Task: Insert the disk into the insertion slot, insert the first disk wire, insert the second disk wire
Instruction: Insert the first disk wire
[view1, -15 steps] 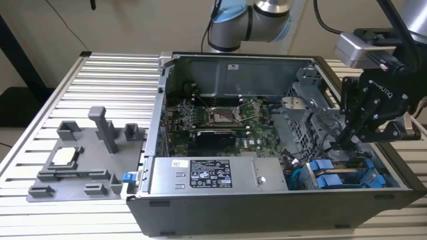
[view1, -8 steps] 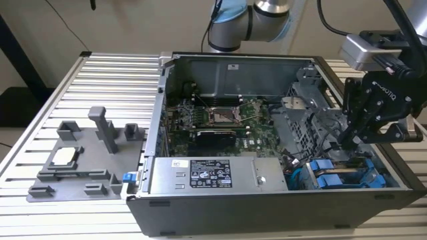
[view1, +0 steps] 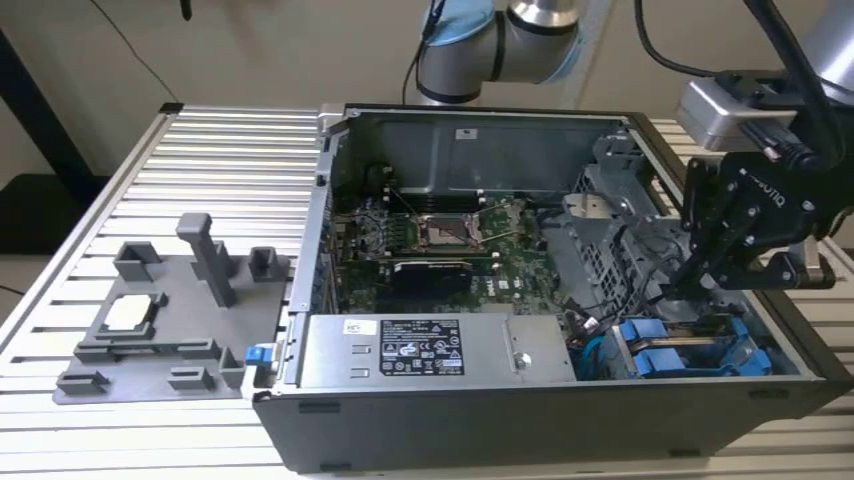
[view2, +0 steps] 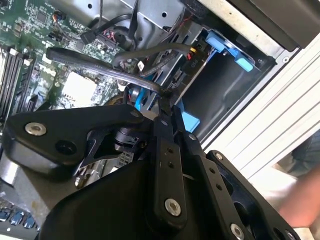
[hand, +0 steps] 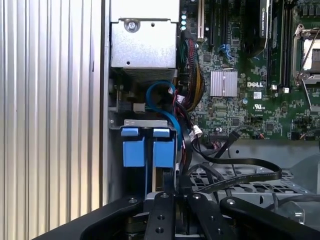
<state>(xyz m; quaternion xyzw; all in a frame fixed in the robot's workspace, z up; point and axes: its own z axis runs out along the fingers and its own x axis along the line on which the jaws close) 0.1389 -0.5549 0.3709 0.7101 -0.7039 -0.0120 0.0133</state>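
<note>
Two blue-fronted carriers sit side by side in the grey drive cage, the insertion slot (hand: 145, 123), at the case's corner. The disk (hand: 164, 150) (view1: 641, 333) is the one in line with my gripper; its twin (hand: 133, 149) lies beside it, nearer the case wall. My gripper (view1: 683, 290) (hand: 167, 186) (view2: 166, 102) hangs inside the case just behind the disk's rear end. Its fingers are pressed together on the end of a flat black disk wire (view2: 100, 62) (hand: 250, 177), which trails off over the cage toward the motherboard. A blue wire (hand: 162, 92) loops from the carriers toward the power supply.
The large grey box with a white label (view1: 427, 350) sits along the case's front wall. The motherboard (view1: 441, 240) covers part of the case floor. A grey fixture plate (view1: 160, 310) lies on the slatted table at the exterior view's left. A blurred hand (view2: 300, 195) is beyond the case edge.
</note>
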